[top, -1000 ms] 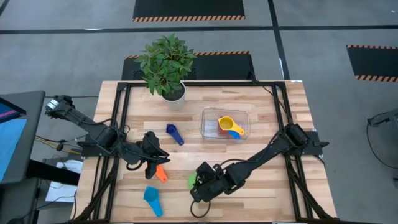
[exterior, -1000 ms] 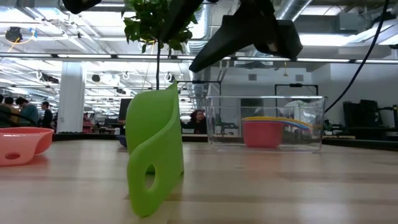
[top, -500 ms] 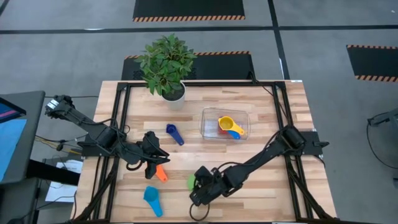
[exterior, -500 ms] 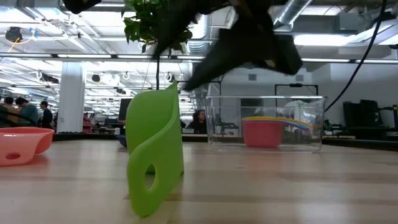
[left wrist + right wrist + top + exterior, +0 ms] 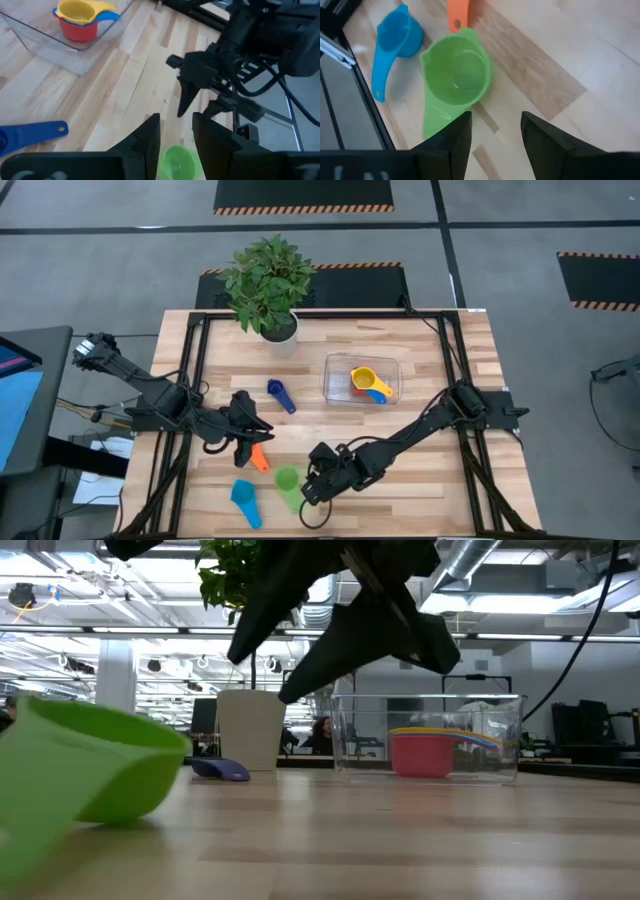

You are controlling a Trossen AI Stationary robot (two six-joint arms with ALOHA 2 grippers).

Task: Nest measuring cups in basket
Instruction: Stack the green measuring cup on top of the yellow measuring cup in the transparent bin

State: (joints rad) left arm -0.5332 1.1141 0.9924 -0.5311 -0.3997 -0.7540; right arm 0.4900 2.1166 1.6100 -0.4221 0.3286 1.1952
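The green cup (image 5: 288, 483) lay upright on the tabletop (image 5: 440, 480) near the front edge, bowl up, handle pointing toward the front, and the right gripper (image 5: 312, 491) hung just beside it with jaws spread wide and nothing in them. To lift it well, the jaws probably needed to come down over the rim or the handle, close squarely, and keep the bowl level for the carry to the basket (image 5: 361, 379), which stood well apart toward the back right and already held a nested stack with a red cup (image 5: 423, 754) under a yellow cup (image 5: 364, 377) and a blue handle showing. The light blue cup (image 5: 244, 501) lay just beside the green one on the left, and the orange cup (image 5: 260, 457) lay near it toward the back, so a sloppy approach could nudge either. The left gripper (image 5: 243, 444) hovered over the orange cup, jaws partly open, gripping nothing as far as could be seen; it sat close enough that the two arms might crowd one another. A dark blue cup (image 5: 280, 394) lay in front of the plant pot (image 5: 279, 333), left of the basket, clear of the carry path.
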